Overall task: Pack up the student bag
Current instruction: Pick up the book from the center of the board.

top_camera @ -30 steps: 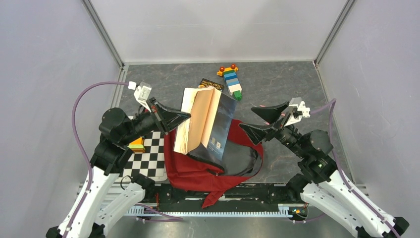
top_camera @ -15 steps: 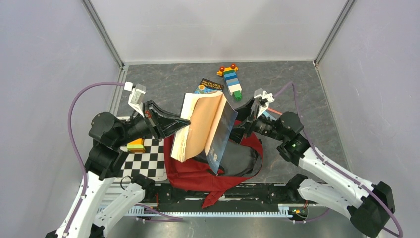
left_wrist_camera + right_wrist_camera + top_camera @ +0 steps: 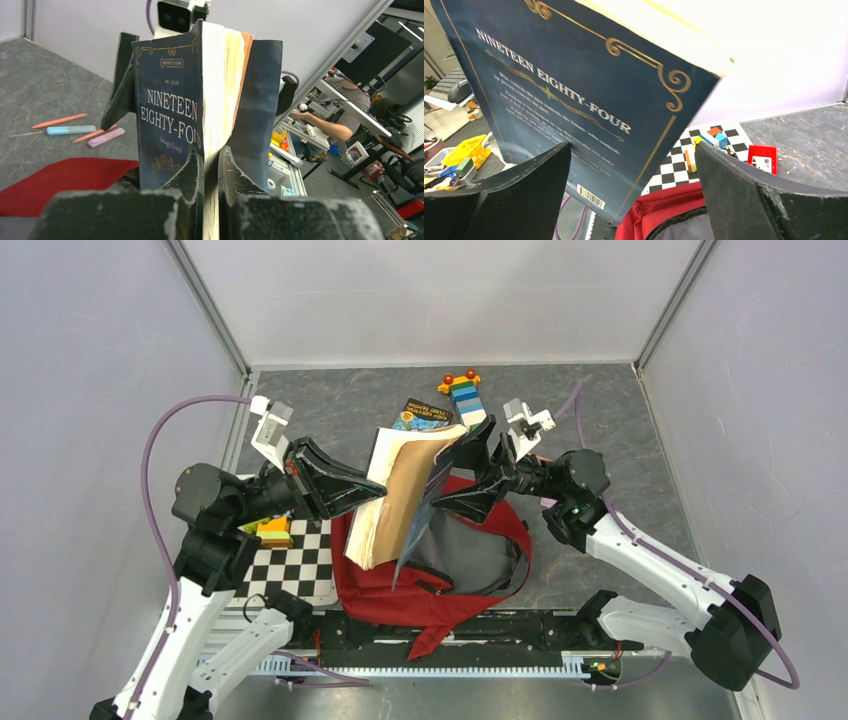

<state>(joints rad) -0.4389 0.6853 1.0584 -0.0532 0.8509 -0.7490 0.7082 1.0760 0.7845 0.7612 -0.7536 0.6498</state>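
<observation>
The left gripper [image 3: 372,490] is clamping the pages of a paperback book [image 3: 400,498] and holding it upright over the student bag [image 3: 395,592]. The bag is lying open at the near middle of the worktop [image 3: 600,420]. The right gripper [image 3: 455,472] is gaping wide beside the book's blue cover.

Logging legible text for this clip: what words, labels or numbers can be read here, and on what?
"NINETEEN EIGHTY-FOUR": back cover of the book.
"NINETEEN EIGHTY-FOU", last letter hidden, and "George Orwell": its front cover.
Back-cover blurb and barcode digits: too blurred to read.
Second book lying on the table: title too small to read.
</observation>
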